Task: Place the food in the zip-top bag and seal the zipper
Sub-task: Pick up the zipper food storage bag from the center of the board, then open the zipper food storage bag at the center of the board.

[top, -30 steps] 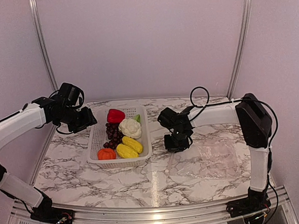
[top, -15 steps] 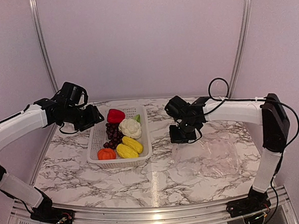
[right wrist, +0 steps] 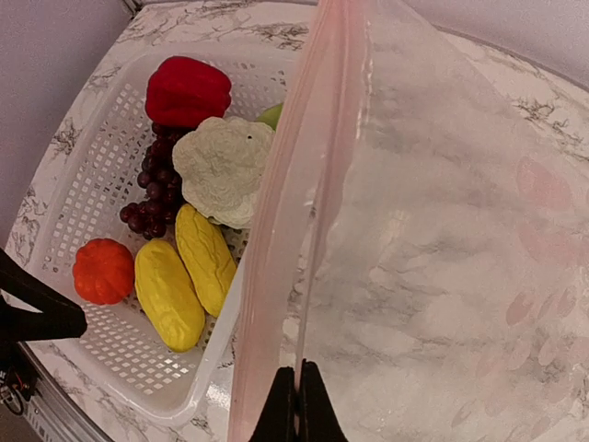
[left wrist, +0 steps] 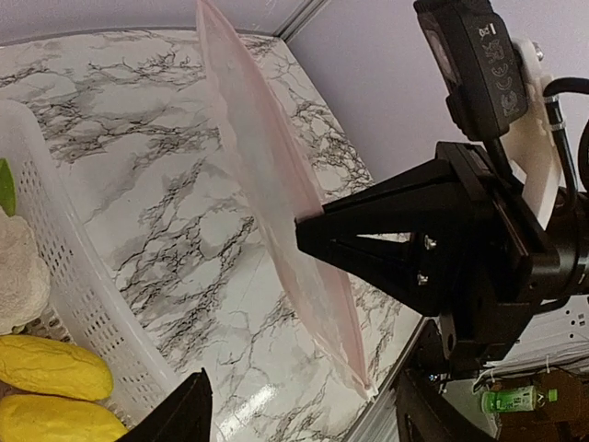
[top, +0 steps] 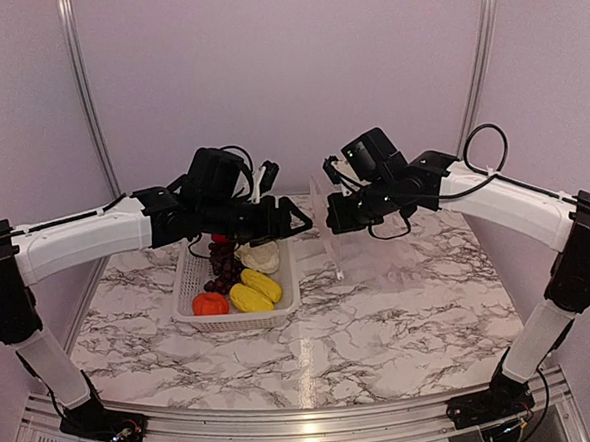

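Bag-opening step: right fingers (right wrist: 297,382) pinch zip-top bag (right wrist: 414,230) at zipper (right wrist: 293,184); left fingers (top: 300,221), spread, nxt need opp. lip just ahead.

The tabletop (top: 401,315) is white marble with grey veins; the basket (right wrist: 83,184) white and perforated. The bag (right wrist: 442,276) is clear, its zipper (right wrist: 276,230) pale pink.

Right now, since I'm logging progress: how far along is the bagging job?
Done: the right gripper is shut on the zip-top bag, holding it upright beside the basket. In hand: the open left gripper is by the bag. Left: all the food lies in the basket; bagging and sealing remain.
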`<state>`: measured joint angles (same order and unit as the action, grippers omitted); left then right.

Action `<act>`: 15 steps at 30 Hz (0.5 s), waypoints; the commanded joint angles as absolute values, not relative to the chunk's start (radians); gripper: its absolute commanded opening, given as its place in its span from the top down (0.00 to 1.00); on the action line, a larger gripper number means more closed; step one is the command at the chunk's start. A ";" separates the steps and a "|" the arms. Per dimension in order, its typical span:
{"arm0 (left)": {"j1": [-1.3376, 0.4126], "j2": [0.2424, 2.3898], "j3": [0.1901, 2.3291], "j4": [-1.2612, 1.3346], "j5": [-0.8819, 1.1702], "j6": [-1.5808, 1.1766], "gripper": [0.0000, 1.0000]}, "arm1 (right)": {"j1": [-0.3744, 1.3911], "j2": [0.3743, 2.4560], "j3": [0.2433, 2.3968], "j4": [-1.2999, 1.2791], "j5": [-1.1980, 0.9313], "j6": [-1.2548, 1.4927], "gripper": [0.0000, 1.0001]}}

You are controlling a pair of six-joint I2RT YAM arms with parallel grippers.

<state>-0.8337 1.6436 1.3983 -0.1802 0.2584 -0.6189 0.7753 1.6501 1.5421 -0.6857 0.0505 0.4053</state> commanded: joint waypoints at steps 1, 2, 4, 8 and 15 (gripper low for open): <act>-0.856 1.727 1.491 -0.181 0.243 -0.585 0.29 | 0.785 1.651 1.540 -0.623 -0.030 0.335 1.00; -0.859 1.747 1.512 -0.196 0.231 -0.589 0.30 | 0.785 1.651 1.536 -0.615 -0.037 0.336 1.00; -0.866 1.785 1.555 -0.237 0.191 -0.604 0.31 | 0.786 1.647 1.529 -0.601 -0.050 0.340 1.00; -0.867 1.849 1.615 -0.291 0.107 -0.666 0.36 | 0.786 1.633 1.525 -0.589 -0.074 0.347 1.00; -0.867 1.946 1.688 -0.300 0.083 -0.756 0.51 | 0.785 1.611 1.528 -0.622 -0.088 0.352 1.00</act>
